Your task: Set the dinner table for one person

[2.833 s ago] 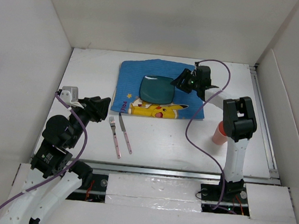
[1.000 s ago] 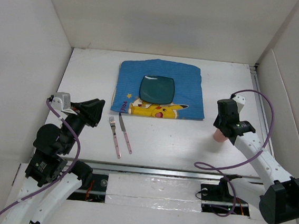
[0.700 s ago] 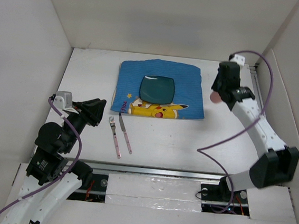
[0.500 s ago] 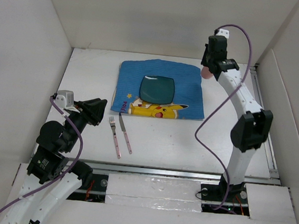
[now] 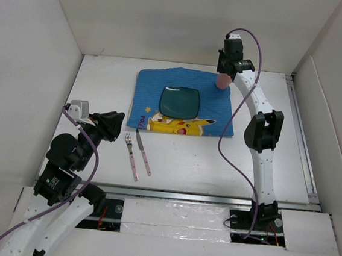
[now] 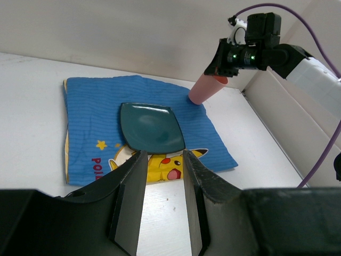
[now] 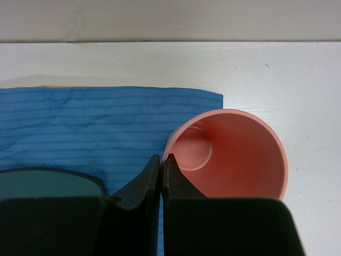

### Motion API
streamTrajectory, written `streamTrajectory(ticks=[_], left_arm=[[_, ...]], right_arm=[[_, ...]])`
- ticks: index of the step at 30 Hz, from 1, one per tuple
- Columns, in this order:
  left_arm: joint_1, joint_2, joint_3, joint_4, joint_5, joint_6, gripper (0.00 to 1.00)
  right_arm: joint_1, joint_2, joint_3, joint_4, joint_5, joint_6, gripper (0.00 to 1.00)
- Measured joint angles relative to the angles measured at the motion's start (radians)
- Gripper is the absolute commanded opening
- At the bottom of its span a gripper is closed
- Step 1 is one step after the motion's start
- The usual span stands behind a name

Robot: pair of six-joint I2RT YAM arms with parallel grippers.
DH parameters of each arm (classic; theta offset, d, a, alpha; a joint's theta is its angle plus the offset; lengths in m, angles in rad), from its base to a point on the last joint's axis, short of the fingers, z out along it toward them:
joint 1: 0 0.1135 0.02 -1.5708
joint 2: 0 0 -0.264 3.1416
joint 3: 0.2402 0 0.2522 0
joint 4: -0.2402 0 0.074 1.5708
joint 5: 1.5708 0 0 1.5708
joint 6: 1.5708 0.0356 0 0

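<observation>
While right jaws pinch a pink cup (image 7: 229,154) at the placemat (image 5: 154,87) corner, left jaws parted, empty.

- Finding: a robotics lab test cell, not a domestic dining room.
- The white table (image 5: 204,161) is boxed in by plain white panel walls (image 5: 187,20), forming an enclosed work bay.
- Two white-and-black robot arms, the left arm (image 5: 64,172) and the right arm (image 5: 261,136), are bolted at the near edge beside a metal rail (image 5: 182,196).
- Purple cables (image 5: 231,128) loop loose along both arms, and exposed wiring (image 5: 252,223) shows at the right base.
- Household items present: a blue cartoon-print placemat (image 5: 148,83), a dark teal plate (image 5: 181,100), a fork (image 5: 130,151), a knife (image 5: 143,155), and a pink cup (image 5: 223,81) pinched by its rim in the right end effector (image 7: 161,160).
</observation>
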Motion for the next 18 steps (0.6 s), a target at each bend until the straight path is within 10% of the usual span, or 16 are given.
streamTrajectory(ticks=[15, 18], left_arm=[[0.0, 0.019, 0.0, 0.0, -0.008, 0.003, 0.3], [0.0, 0.026, 0.0, 0.0, -0.009, 0.004, 0.3]], right_arm=[[-0.001, 0.158, 0.14, 0.048, -0.037, -0.024, 0.0], [0.001, 0.158, 0.142, 0.048, -0.024, -0.035, 0.17]])
